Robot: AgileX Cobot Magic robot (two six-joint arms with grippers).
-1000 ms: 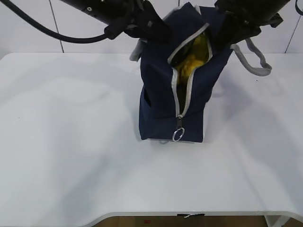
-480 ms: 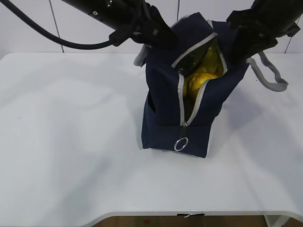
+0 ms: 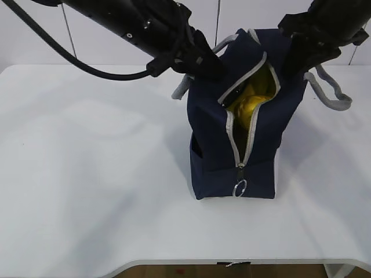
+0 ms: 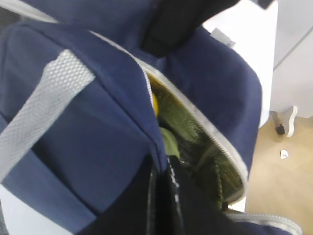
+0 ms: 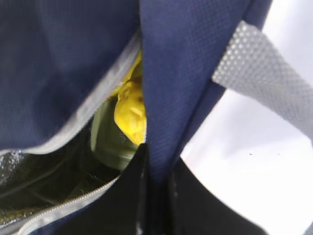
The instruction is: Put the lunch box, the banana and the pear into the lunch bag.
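The navy lunch bag (image 3: 217,156) stands upright on the white table with its grey zipper open down the front. My left gripper (image 3: 211,66) (image 4: 161,164) is shut on the bag's left top edge. My right gripper (image 3: 293,58) (image 5: 156,156) is shut on the right top edge beside a grey handle (image 5: 264,83). Inside the bag, a lumpy yellow pear (image 5: 129,112) (image 3: 246,104) rests against the pale green lid of the lunch box (image 5: 110,142) (image 4: 169,142). The banana cannot be told apart from the other yellow inside.
The white table (image 3: 87,174) spreads to the left and in front of the bag. Its front edge (image 3: 232,262) runs along the bottom of the exterior view. A white tiled wall stands behind. A ring pull (image 3: 239,188) hangs at the zipper's lower end.
Both grippers have carried the bag to the right and nearer the table's front edge. The bag's mouth stays open with the yellow fruit showing.
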